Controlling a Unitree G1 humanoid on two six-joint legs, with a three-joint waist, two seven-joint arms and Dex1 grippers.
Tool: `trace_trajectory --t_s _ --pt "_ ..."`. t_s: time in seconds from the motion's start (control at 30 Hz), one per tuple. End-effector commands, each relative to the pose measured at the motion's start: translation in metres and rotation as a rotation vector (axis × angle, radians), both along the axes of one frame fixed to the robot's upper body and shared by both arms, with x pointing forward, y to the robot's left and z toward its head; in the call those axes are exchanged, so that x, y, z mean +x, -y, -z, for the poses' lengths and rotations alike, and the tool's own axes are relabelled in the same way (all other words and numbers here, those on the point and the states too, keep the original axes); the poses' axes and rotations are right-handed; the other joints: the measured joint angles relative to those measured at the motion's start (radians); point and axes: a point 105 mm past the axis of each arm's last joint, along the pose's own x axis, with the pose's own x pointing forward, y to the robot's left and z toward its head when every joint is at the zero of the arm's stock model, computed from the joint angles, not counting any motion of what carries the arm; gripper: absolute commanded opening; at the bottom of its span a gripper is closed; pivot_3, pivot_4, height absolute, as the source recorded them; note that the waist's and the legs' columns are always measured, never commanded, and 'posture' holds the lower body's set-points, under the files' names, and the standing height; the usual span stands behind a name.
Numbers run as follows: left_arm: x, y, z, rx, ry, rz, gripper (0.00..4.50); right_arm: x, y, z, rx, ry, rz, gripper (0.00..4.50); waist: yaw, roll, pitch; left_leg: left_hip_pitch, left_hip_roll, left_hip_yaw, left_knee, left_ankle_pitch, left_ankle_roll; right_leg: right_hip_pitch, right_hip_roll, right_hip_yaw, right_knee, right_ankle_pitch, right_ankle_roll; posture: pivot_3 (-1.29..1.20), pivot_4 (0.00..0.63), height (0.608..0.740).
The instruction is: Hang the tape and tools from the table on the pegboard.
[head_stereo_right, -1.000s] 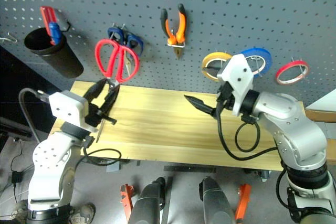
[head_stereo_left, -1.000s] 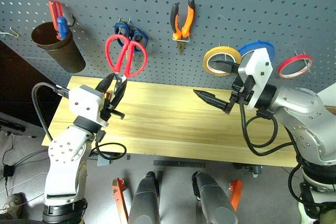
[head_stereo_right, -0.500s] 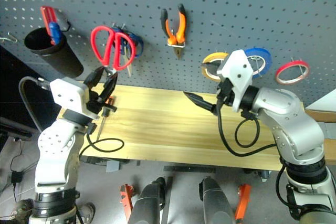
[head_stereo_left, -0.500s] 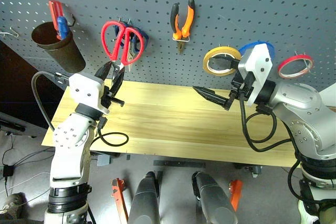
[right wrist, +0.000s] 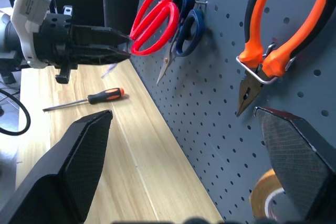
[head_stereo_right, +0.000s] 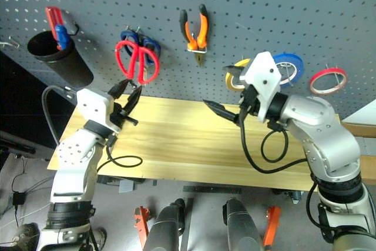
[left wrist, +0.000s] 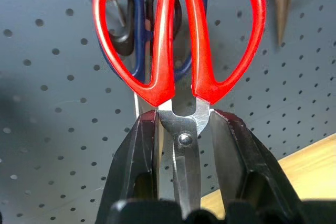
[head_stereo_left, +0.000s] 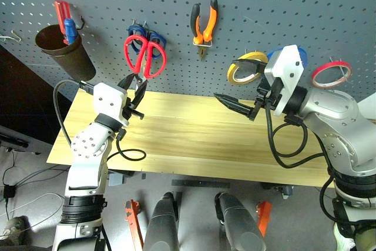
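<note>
**Holding scissors at the pegboard**

Lying on the table (head_stereo_left: 194, 139), the screwdriver (right wrist: 86, 99) sits near the board's foot. Above it the left gripper (head_stereo_left: 133, 86) pinches the red-handled scissors (head_stereo_left: 144, 57) by the pivot, handles up over the blue-handled scissors (head_stereo_left: 141, 31). The right gripper (head_stereo_left: 235, 83) is spread wide, empty. Pliers (head_stereo_left: 204, 24) and tape (head_stereo_left: 245, 66) hang on the pegboard (head_stereo_left: 264, 4).

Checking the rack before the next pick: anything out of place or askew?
One tool is off the pegboard: the orange-and-black screwdriver lies flat on the table. The red scissors are at the hook in front of the blue scissors, blades between the left tool's fingers.
</note>
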Motion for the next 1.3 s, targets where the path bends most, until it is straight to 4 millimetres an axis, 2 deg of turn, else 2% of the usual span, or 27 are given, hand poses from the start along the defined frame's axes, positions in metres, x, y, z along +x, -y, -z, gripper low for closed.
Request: trace_trajectory --t_s 0.03,0.1,0.2,0.27,0.33,0.47,0.6,0.67,0.8,0.93,1.07,1.3 --pt "-0.005 -0.002 -0.003 0.010 0.021 -0.005 2.73 -0.008 -0.006 -0.004 0.009 0.042 -0.030 4.50 -0.002 0.000 0.000 0.000 0.000 0.000 0.000 0.000 0.000 0.000 0.000 0.000 0.000 0.000 0.000 -0.11 0.291 0.740" --pt "-0.006 -0.005 0.001 0.009 0.003 -0.016 3.35 -0.007 -0.010 0.001 0.015 0.025 -0.037 4.50 -0.003 0.000 0.000 0.000 0.000 0.000 0.000 0.000 0.000 0.000 0.000 0.000 0.001 0.000 0.000 -0.11 0.294 0.740" --pt "-0.007 -0.016 0.018 0.008 -0.069 -0.058 4.40 -0.006 -0.017 0.003 0.045 0.021 -0.046 4.50 -0.007 0.000 0.000 0.000 0.000 0.000 0.000 0.000 0.000 0.000 0.000 0.000 0.002 0.000 0.000 -0.10 0.302 0.740" --pt "-0.008 -0.024 0.029 -0.002 -0.123 -0.082 4.46 -0.007 -0.022 -0.001 0.085 0.028 -0.063 4.50 -0.013 0.000 0.000 0.000 0.000 0.000 0.000 0.000 0.000 0.000 0.000 0.000 0.003 0.000 0.000 -0.10 0.305 0.740" --pt "-0.009 -0.038 0.048 -0.022 -0.219 -0.127 4.46 -0.010 -0.028 -0.004 0.114 0.032 -0.082 4.50 -0.013 0.000 0.000 0.000 0.000 0.000 0.000 0.000 0.000 -0.001 0.000 0.000 0.003 0.000 0.000 -0.09 0.313 0.740" --pt "-0.009 -0.060 0.073 -0.056 -0.357 -0.230 4.46 -0.013 -0.035 -0.002 0.124 0.016 -0.106 4.50 -0.013 0.000 0.000 0.002 0.000 0.000 0.000 0.001 0.001 0.000 0.001 0.000 0.004 0.000 0.000 -0.08 0.325 0.740" --pt "-0.011 -0.082 0.117 -0.086 -0.627 -0.337 4.46 -0.003 -0.046 0.019 0.047 -0.046 -0.061 4.50 -0.014 0.000 0.000 0.002 0.000 -0.001 0.000 0.001 0.001 0.000 0.001 0.000 0.004 0.000 0.000 -0.08 0.336 0.740" --pt "-0.012 -0.092 0.129 -0.138 -0.711 -0.385 4.46 0.012 -0.049 0.029 0.024 -0.112 0.023 4.50 -0.014 0.000 0.000 0.002 0.000 0.000 0.000 0.001 0.001 0.000 0.001 0.000 0.005 0.000 0.000 -0.10 0.342 0.740" --pt "-0.007 -0.110 0.134 -0.222 -0.775 -0.455 4.46 0.020 -0.065 0.034 0.044 -0.193 0.065 4.50 -0.014 0.000 0.000 0.002 0.001 -0.001 0.000 0.001 0.001 -0.001 0.001 0.000 0.006 0.000 0.000 -0.11 0.356 0.740" --pt "0.005 -0.131 0.122 -0.295 -0.736 -0.519 4.46 0.020 -0.087 0.042 0.021 -0.212 0.073 4.50 -0.015 0.000 0.001 0.002 0.001 -0.001 0.000 0.001 0.000 -0.001 0.002 0.000 0.005 0.000 0.000 -0.12 0.366 0.740" --pt "0.015 -0.137 0.108 -0.317 -0.700 -0.518 4.46 0.019 -0.098 0.040 0.027 -0.217 0.075 4.50 -0.014 0.000 0.001 0.002 0.001 0.000 -0.001 0.001 0.001 -0.001 0.000 0.000 0.004 0.000 0.000 -0.11 0.376 0.740" --pt "0.030 -0.147 0.119 -0.317 -0.778 -0.548 4.46 0.020 -0.112 0.036 0.025 -0.204 0.061 4.50 -0.015 0.001 0.003 0.002 0.000 -0.001 -0.001 0.001 0.001 -0.001 0.001 -0.001 0.004 0.000 0.000 -0.10 0.393 0.740"
